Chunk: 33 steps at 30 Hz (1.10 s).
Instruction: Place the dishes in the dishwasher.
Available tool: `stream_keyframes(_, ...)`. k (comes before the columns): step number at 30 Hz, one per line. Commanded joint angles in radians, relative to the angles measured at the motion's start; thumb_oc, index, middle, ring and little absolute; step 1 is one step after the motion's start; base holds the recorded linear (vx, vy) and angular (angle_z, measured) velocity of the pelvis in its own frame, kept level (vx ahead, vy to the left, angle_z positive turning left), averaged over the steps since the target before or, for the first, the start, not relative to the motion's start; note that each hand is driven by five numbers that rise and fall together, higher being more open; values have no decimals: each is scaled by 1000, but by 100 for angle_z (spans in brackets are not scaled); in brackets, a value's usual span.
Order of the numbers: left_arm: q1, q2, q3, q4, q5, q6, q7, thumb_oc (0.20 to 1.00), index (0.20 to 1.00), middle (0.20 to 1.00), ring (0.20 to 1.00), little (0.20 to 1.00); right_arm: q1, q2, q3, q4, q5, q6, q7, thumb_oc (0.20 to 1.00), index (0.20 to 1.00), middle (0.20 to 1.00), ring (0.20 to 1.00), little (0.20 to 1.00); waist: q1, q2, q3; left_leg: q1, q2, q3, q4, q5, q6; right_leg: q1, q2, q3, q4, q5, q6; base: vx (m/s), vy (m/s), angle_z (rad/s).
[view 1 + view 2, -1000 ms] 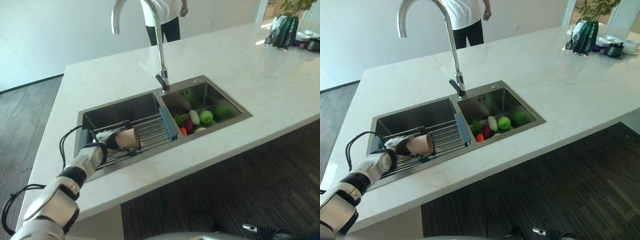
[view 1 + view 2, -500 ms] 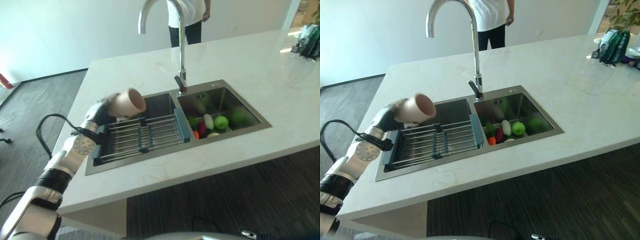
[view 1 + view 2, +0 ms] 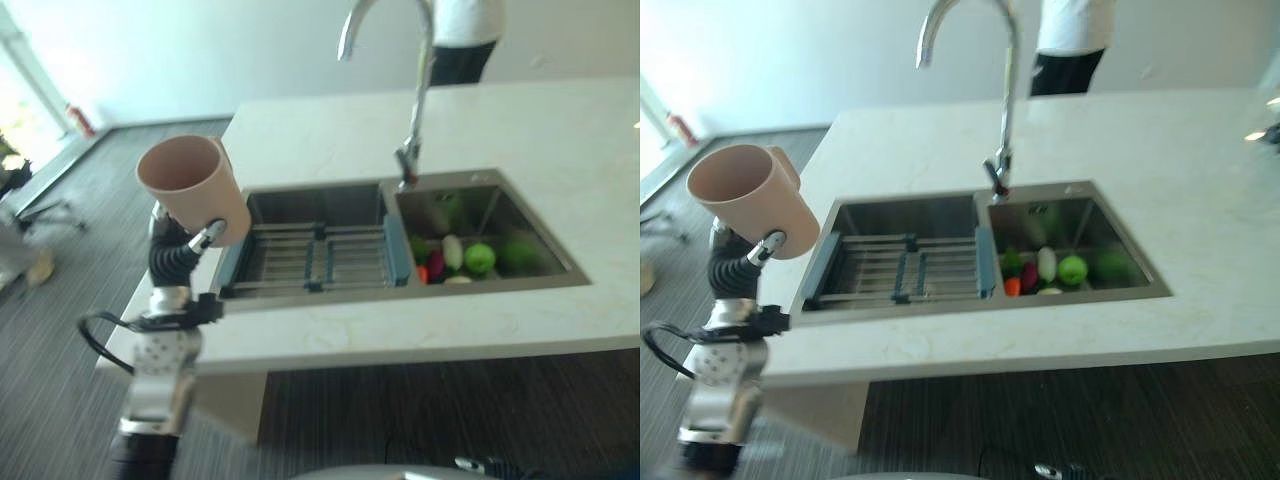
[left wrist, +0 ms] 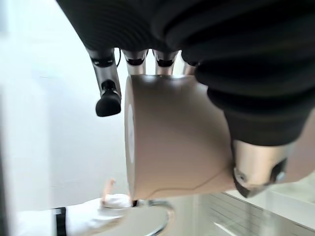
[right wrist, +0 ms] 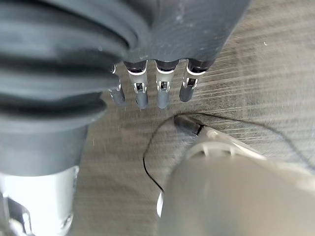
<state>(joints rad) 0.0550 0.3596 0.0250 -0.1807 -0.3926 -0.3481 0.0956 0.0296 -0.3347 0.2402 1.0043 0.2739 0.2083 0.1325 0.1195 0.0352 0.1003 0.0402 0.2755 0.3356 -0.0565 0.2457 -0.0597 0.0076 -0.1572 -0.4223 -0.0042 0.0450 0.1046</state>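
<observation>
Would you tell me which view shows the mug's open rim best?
The left eye view: the mug, gripped in the left hand, shows its whole mouth. The right eye view shows it similarly; the left wrist view shows its side.

Nothing readable anywhere, honestly. No print on the beige mug (image 3: pixel 190 188), none on the sink (image 3: pixel 940 212) or the white counter (image 3: pixel 1200 150). Might be some tiny mark on the sink's back wall near the faucet (image 3: pixel 1002 90), but way too blurry to make out. No labels, numbers or signs to report.
</observation>
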Motion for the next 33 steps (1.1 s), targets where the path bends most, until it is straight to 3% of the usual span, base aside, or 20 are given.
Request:
stream_keyframes(1, -114, 86, 30, -145, -38, -69, -5, 200, 200, 200, 200, 200, -59, -19, 20, 8, 14, 9, -10, 1000, 1000, 1000, 1000, 1000, -22, -33, 63, -2, 110, 116, 177, -41, -185, 102, -34, -119, -83, -28, 5, -328, -196, 82)
stream_keyframes(3, -143, 95, 4, -167, -42, -54, 16, 200, 200, 200, 200, 200, -65, -37, 9, -23, 38, 25, -17, 1000, 1000, 1000, 1000, 1000, -30, -58, 71, -1, 118, 125, 365, -60, -192, 91, -23, -129, -83, -20, -27, -329, -189, 61)
stream_keyframes(5, -177, 125, -15, -183, -63, -37, 46, 200, 200, 200, 200, 200, -75, -34, -12, -49, 50, 52, -21, 1000, 1000, 1000, 1000, 1000, -37, -65, 69, -5, 100, 94, 444, -109, -181, 70, -15, -137, -83, -4, -35, -338, -130, 56)
stream_keyframes(7, -204, 144, -17, -163, -90, -44, 68, 200, 200, 200, 200, 200, -78, -26, -22, -54, 28, 58, -13, 1000, 1000, 1000, 1000, 1000, -51, -57, 50, 41, 83, 105, 454, -124, -180, 47, -3, -152, -83, 7, -38, -359, 13, 86)
stream_keyframes(12, -216, 119, -21, -139, -75, -54, 60, 200, 200, 200, 200, 200, -60, -12, -11, -134, -16, 94, -27, 1000, 1000, 1000, 1000, 1000, -79, -33, 25, 132, 73, 122, 400, -138, -193, 32, 7, -165, -83, 23, -13, -378, 175, 100)
stream_keyframes(14, -220, 107, -16, -130, -78, -49, 42, 200, 200, 200, 200, 200, -63, -13, 7, -159, -7, 104, -50, 1000, 1000, 1000, 1000, 1000, -95, -26, 10, 214, 56, 190, 263, -189, -189, 17, -37, -217, -83, 60, 22, -528, 298, 83)
stream_keyframes(16, -216, 100, -11, -137, -85, -34, 25, 200, 200, 200, 200, 200, -67, -11, 19, -155, 10, 93, -72, 1000, 1000, 1000, 1000, 1000, -97, -20, 6, 250, 43, 217, 194, -192, -188, 16, -60, -237, -83, 83, 46, -573, 346, 119)
stream_keyframes(18, -200, 99, -16, -153, -110, -36, -28, 200, 200, 200, 200, 200, -78, 10, 34, -171, 7, 83, -110, 1000, 1000, 1000, 1000, 1000, -112, -21, 13, 296, -23, 220, 46, -304, -138, -65, -150, -233, -83, 166, 112, -640, 451, 86)
stream_keyframes(19, -199, 100, -18, -154, -111, -39, -38, 200, 200, 200, 200, 200, -80, 14, 36, -174, 15, 81, -121, 1000, 1000, 1000, 1000, 1000, -114, -21, 16, 299, -37, 217, 24, -316, -129, -77, -168, -231, -83, 179, 124, -440, 307, 171)
stream_keyframes(21, -193, 120, -41, -146, -125, -55, -81, 200, 200, 200, 200, 200, -75, 36, 38, -194, -2, 46, -154, 1000, 1000, 1000, 1000, 1000, -111, -16, 47, 259, -81, 191, -28, -313, -90, -116, -251, -233, -74, 217, 157, -787, 536, 203)
stream_keyframes(22, -198, 131, -58, -141, -115, -65, -63, 200, 200, 200, 200, 200, -64, 36, 26, -201, -24, 29, -141, 1000, 1000, 1000, 1000, 1000, -123, -11, 61, 237, -102, 137, -31, -328, -57, -134, -265, -146, -50, 239, 157, -675, 486, 159)
stream_keyframes(23, -203, 137, -65, -134, -114, -73, -62, 200, 200, 200, 200, 200, -58, 38, 18, -202, -31, 25, -135, 1000, 1000, 1000, 1000, 1000, -129, -11, 64, 227, -114, 114, -31, -337, -43, -145, -269, -100, -31, 238, 157, -491, 350, 152)
stream_keyframes(24, -219, 144, -92, -106, -109, -98, -53, 200, 200, 200, 200, 200, -35, 44, 4, -200, -41, 12, -133, 1000, 1000, 1000, 1000, 1000, -143, -18, 64, 189, -148, 70, -31, -332, -6, -163, -271, -18, 36, 207, 155, -311, 203, 102)
stream_keyframes(25, -221, 143, -96, -102, -115, -102, -64, 200, 200, 200, 200, 200, -31, 45, 2, -199, -31, 9, -138, 1000, 1000, 1000, 1000, 1000, -145, -18, 62, 183, -151, 62, -31, -330, -2, -163, -263, 2, 51, 197, 155, -351, 213, 86)
stream_keyframes(26, -232, 136, -119, -78, -140, -113, -105, 200, 200, 200, 200, 200, -7, 51, -7, -189, 8, -5, -158, 1000, 1000, 1000, 1000, 1000, -158, -17, 50, 153, -168, 17, -31, -320, 18, -151, -215, 87, 108, 151, 150, -158, 93, 103)
stream_keyframes(29, -237, 126, -147, -64, -157, -108, -122, 200, 200, 200, 200, 200, 19, 52, -15, -183, 25, -7, -157, 1000, 1000, 1000, 1000, 1000, -159, -3, 35, 120, -158, -18, -31, -288, 22, -92, -109, 135, 178, 23, 123, -132, 83, 163)
stream_keyframes(30, -239, 121, -175, -61, -174, -115, -143, 200, 200, 200, 200, 200, 25, 42, -21, -190, 51, -4, -162, 1000, 1000, 1000, 1000, 1000, -159, 0, 22, 77, -148, -45, -31, -256, 11, -49, 10, 186, 196, -53, 81, -81, 32, 108)
stream_keyframes(32, -236, 118, -193, -68, -167, -122, -143, 200, 200, 200, 200, 200, 16, 34, -29, -201, 75, 10, -164, 1000, 1000, 1000, 1000, 1000, -159, -16, 14, 58, -172, -98, -31, -261, 4, -36, 82, 221, 157, -63, 54, -30, -43, 155)
stream_keyframes(33, -236, 120, -192, -71, -178, -118, -157, 200, 200, 200, 200, 200, 12, 35, -30, -204, 89, 17, -171, 1000, 1000, 1000, 1000, 1000, -155, -23, 13, 61, -180, -109, -31, -273, 6, -33, 72, 207, 132, -59, 49, 44, -133, 169)
